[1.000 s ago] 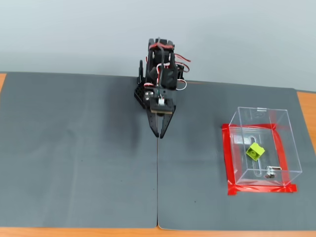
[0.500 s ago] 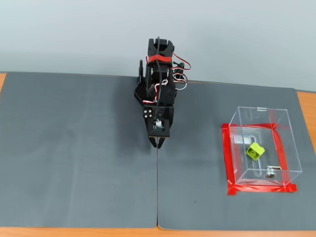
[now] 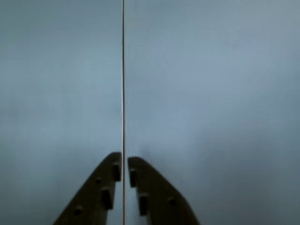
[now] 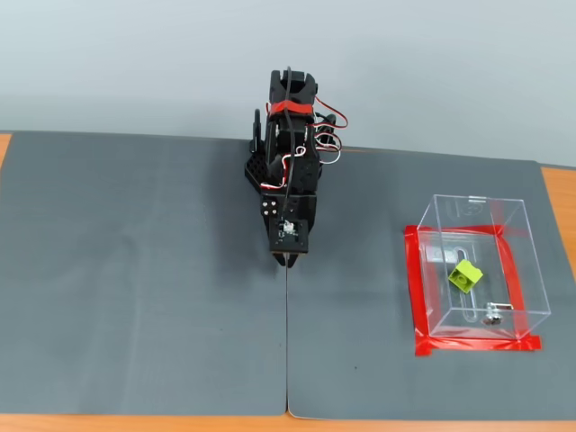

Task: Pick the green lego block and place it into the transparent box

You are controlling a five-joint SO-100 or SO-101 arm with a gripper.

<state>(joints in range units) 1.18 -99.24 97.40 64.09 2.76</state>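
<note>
In the fixed view, the orange wooden counter (image 4: 558, 193) shows as a strip along the near edge, covered elsewhere by two dark grey mats (image 4: 135, 270) meeting at a thin seam (image 4: 287, 342). Toward the counter's right edge, the clear plastic rectangular box (image 4: 531, 270) stands inside a frame of red tape (image 4: 416, 297). The small lime-green square brick (image 4: 465, 275) lies tilted on the box floor, near the slot and the small metal fitting (image 4: 491, 317). Farther back, at the middle of the counter's far edge, the black arm folds down, its jaws (image 4: 288, 261) over the seam. In the wrist view the jaws (image 3: 124, 165) are nearly clenched, a thin gap between the tips, grasping nothing.
</note>
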